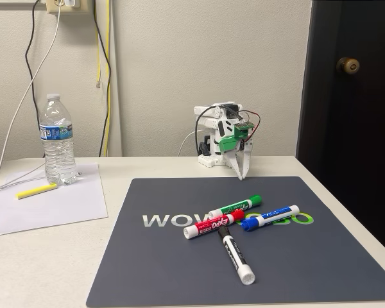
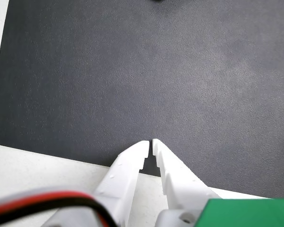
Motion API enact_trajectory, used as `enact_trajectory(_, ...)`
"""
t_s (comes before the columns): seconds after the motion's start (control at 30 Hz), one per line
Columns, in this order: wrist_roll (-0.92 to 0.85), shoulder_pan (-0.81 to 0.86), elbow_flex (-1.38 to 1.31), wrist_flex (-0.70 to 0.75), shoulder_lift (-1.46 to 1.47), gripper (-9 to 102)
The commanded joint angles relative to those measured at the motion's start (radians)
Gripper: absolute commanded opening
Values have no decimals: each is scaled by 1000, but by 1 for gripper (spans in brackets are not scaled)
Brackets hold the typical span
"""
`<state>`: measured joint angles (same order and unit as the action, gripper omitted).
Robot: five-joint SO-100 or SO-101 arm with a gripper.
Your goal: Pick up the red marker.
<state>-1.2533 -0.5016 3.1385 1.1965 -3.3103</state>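
Seen in the fixed view, left to right: a clear water bottle [image 1: 57, 140] standing on a sheet of white paper [image 1: 48, 202], with a yellow highlighter [image 1: 36, 190] lying just in front of the bottle. Further right, a dark mat [image 1: 147, 256] printed with pale lettering. On the mat, four markers clustered together: the red marker [image 1: 213, 224] lying at a slant near the mat's middle, touching the green marker [image 1: 235, 206] behind it, with a black marker [image 1: 235, 253] angled toward the front and a blue marker [image 1: 270, 217] to the right. Behind the mat, at its far edge, a small white arm folded low, gripper [image 1: 244, 173] pointing down, well apart from the markers. In the wrist view, white fingertips [image 2: 143, 150] pressed nearly together over the mat's edge, gripper [image 2: 150, 144] holding nothing and touching nothing.
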Motion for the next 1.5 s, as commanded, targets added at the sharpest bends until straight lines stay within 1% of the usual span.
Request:
enact_trajectory(0.0,-6,3,-5,-5,-5,0)
enact_trajectory(0.23,-66,31,-20,-44,-5,0)
enact_trajectory(0.57,-118,109,-167,-86,41,0)
enact_trajectory(0.63,-129,120,-227,-110,143,0)
enact_trajectory(0.77,-106,124,-428,-163,463,0)
enact_trajectory(0.97,-71,141,-793,-146,868,0)
enact_trajectory(1.07,-41,153,-1006,-97,1075,0)
enact_trajectory(1.23,-2,187,-1252,-67,1273,0)
enact_trajectory(1.47,-29,256,-1531,-58,1577,0)
